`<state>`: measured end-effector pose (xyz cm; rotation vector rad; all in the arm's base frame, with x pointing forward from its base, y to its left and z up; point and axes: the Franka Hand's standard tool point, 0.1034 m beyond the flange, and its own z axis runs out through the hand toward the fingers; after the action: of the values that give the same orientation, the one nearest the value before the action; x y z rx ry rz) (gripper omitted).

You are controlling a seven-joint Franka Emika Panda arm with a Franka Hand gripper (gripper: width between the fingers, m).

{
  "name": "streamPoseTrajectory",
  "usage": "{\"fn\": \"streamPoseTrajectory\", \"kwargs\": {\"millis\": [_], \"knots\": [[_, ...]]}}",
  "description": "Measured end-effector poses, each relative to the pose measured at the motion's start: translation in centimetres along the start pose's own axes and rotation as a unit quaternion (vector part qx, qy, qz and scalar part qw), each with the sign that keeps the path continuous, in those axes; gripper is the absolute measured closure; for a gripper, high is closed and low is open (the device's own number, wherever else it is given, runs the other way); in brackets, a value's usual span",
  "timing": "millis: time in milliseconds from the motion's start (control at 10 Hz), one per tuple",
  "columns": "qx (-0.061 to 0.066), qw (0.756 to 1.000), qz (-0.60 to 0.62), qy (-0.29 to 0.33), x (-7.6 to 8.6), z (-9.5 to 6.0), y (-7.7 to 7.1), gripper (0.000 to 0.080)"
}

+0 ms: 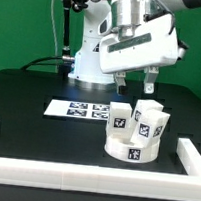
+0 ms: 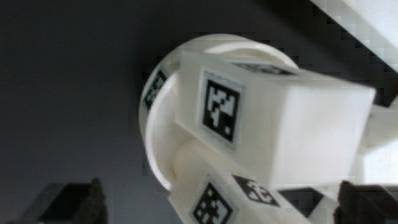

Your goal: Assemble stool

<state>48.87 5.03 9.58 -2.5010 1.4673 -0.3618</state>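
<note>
Stool (image 1: 135, 132) on table, open gripper (image 1: 136, 85) apparently just above, apart.

We see our arm (image 1: 135, 37) reaching down from above, wrist tilted. Our gripper (image 1: 135, 85) hangs with its two fingers (image 1: 151, 82) spread wide, holding nothing.

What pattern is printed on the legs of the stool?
Black-and-white square tags on white plastic legs; the wrist view shows them best.
</note>
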Motion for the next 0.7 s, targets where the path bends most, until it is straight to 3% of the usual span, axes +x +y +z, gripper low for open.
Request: {"fn": "streamPoseTrajectory", "kwargs": {"millis": [300, 700], "knots": [[-0.001, 0.994, -0.108, 0.006, 0.3, -0.1, -0.6, 0.0151], [0.022, 0.947, -0.32, 0.021, -1.5, -2.8, -2.7, 0.0151]]}}
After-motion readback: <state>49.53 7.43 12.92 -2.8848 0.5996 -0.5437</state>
